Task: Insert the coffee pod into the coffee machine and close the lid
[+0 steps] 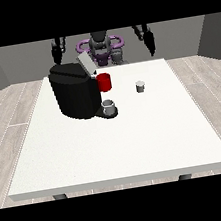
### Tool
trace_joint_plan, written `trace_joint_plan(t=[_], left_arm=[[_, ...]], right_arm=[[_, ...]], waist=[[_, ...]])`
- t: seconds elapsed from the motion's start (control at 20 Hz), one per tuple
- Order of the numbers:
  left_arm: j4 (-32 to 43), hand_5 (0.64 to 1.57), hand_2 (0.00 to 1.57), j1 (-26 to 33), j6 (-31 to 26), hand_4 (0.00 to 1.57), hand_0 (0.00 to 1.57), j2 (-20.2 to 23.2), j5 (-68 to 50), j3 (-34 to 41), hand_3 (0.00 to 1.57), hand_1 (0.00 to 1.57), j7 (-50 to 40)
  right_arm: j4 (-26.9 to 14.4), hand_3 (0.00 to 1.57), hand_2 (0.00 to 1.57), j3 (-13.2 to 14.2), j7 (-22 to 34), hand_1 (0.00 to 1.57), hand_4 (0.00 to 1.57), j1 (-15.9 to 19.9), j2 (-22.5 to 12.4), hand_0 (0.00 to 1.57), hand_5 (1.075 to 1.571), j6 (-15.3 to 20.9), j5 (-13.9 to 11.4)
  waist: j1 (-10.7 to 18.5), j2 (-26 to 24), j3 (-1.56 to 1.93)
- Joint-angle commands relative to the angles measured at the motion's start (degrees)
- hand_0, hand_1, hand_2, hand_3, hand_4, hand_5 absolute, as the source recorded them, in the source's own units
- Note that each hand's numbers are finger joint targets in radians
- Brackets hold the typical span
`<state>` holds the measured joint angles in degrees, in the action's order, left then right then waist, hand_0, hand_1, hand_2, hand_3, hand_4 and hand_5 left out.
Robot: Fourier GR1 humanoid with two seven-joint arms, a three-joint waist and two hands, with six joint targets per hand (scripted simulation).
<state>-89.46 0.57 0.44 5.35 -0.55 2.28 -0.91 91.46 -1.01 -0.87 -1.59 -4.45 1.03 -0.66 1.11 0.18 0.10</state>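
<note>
Coffee machine [75,95] left of centre, lid [85,65] raised; pod [140,86] apart on table [137,138]. Both hands [58,51] [148,39] upper frame, raised; finger state indiscernible.

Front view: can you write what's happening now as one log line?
small grey coffee pod: on white table, untouched | black coffee machine: lid open | both hands: raised, empty

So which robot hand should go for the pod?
Left: the robot hand at the view's right hangs on the pod's side; the machine stands between it and the other robot hand.
</note>
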Motion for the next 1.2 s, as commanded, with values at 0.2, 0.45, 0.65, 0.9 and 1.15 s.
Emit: trace_joint_plan(t=[0.2,0.45,0.65,0.9,1.15], left_arm=[[0.5,1.571,0.0,-2.2,-7.5,0.0,0.0,7.9,3.4,-0.8,0.0,0.0,5.0],[-2.4,1.571,0.0,-3.0,-8.0,0.0,0.0,9.3,10.6,-6.5,0.0,0.0,6.3],[4.9,1.571,0.0,-4.2,-9.7,0.0,0.0,12.3,11.9,-3.2,0.0,0.0,10.6],[9.6,1.571,0.0,-12.5,-10.8,0.0,0.0,15.5,15.3,-2.0,0.0,0.0,5.0],[16.0,1.571,0.0,-19.6,-12.6,0.0,0.0,18.5,17.2,-0.4,0.0,0.0,3.2]], right_arm=[[-2.9,0.0,0.0,-0.3,0.5,0.0,0.0,1.1,1.4,0.0,1.571,0.6,-0.5],[-4.9,0.0,0.0,3.6,-1.4,0.0,0.0,3.1,-0.7,0.0,1.571,7.4,-6.2],[-2.9,0.0,0.0,-0.6,-1.3,0.0,0.0,1.1,1.8,0.0,1.571,9.5,-9.9],[-3.6,0.0,0.0,-2.1,0.0,0.0,0.0,4.1,2.1,0.0,1.571,7.8,-9.8],[-4.6,0.0,0.0,-0.4,-0.5,0.0,0.0,8.4,2.2,0.0,1.571,6.4,-7.0]], waist=[[-0.9,0.2,-0.11],[-1.2,-0.1,-0.09],[-3.7,0.8,-0.12],[-7.0,4.0,-0.11],[-8.9,8.5,-0.1]])
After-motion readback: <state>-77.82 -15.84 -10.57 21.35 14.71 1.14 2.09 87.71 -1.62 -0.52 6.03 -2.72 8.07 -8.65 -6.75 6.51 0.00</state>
